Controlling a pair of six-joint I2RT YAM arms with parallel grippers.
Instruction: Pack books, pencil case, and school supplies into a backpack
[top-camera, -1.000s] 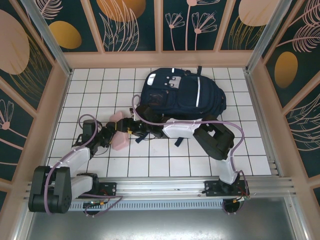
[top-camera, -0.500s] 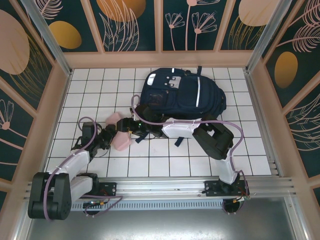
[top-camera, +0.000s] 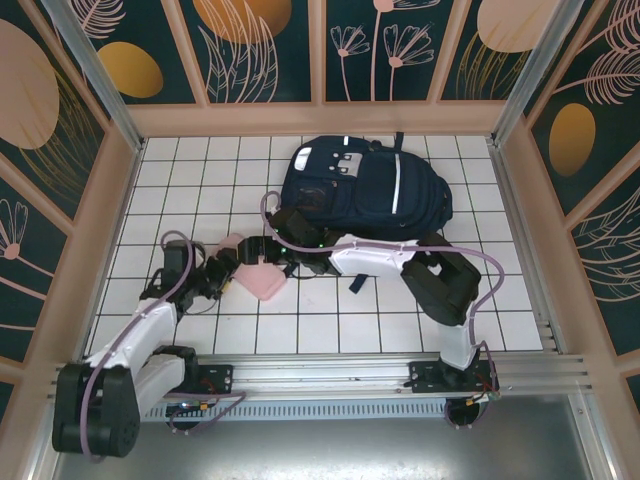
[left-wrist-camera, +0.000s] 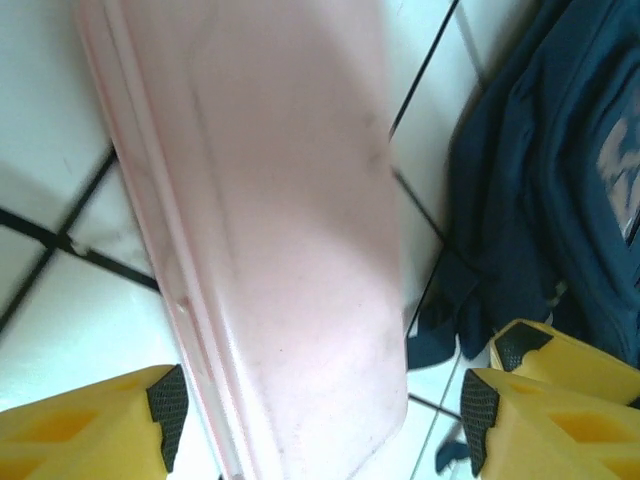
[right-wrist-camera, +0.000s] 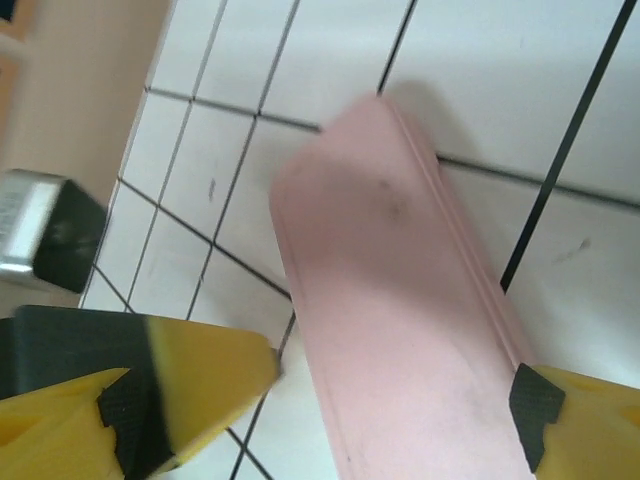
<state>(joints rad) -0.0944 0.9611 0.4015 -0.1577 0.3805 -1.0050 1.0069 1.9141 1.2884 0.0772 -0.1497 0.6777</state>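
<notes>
Risk: pencil case skids or twists, never reaches backpack.
Case lies flat on the white tiled worktop, near the backpack, not inside. Left arm and right arm both straddle it, jaws spread, nothing pinched. Two closes at once could shove it across the glossy tile. Teal floral panels wall the cell.

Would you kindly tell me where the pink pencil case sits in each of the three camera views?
Top view: the pencil case lies left of centre, nearer the backpack than the arm bases.
Left wrist view: the pencil case runs from the top left down to the bottom centre.
Right wrist view: the pencil case runs from the centre to the bottom right.
Shared landmark: the white tiled table with dark lines.
</notes>
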